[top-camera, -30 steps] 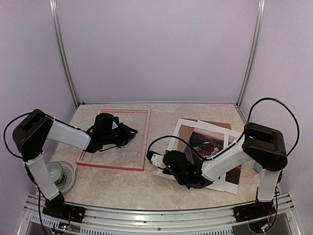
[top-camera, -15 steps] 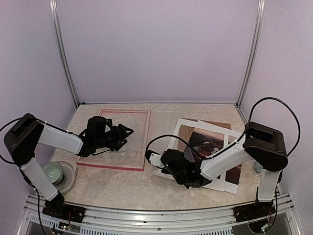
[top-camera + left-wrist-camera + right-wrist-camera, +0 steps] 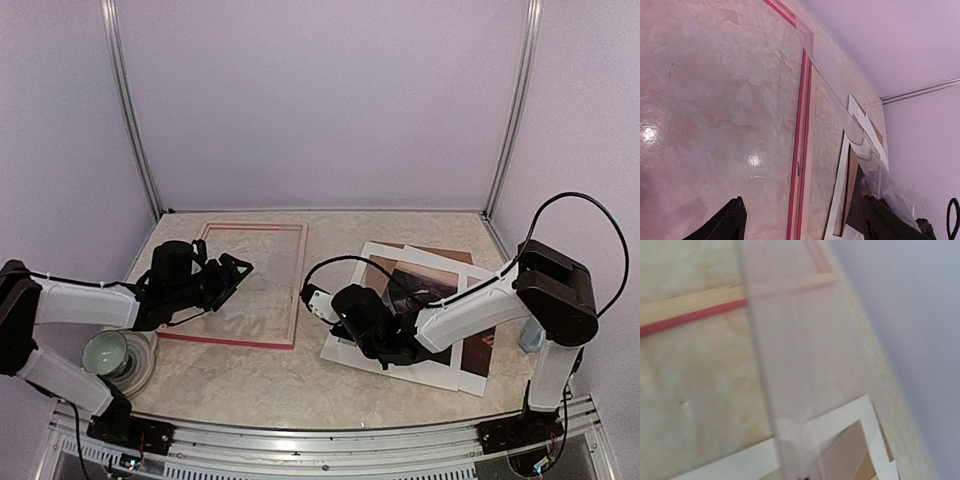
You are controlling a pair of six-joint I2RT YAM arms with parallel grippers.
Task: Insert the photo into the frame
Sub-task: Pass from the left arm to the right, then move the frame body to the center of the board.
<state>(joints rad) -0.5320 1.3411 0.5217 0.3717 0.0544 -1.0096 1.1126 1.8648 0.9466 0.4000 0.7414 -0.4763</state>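
Photo [image 3: 425, 290], judged light, limp, crease-prone, at 3 o'clock beneath white mat [image 3: 420, 368]: pinch a free edge; left gripper [image 3: 235, 275] spread over frame [image 3: 230, 340] at 9 o'clock, right gripper [image 3: 338, 318] clamped on clear pane [image 3: 790, 340].

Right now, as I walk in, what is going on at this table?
Two robot arms are putting a picture together. The left gripper is open and empty over the pink-red frame, which lies flat on the table. The right gripper is shut, apparently on the edge of a clear sheet tilted up beside the frame. The photo lies in the pile on the right with a white mat, not yet in the frame.
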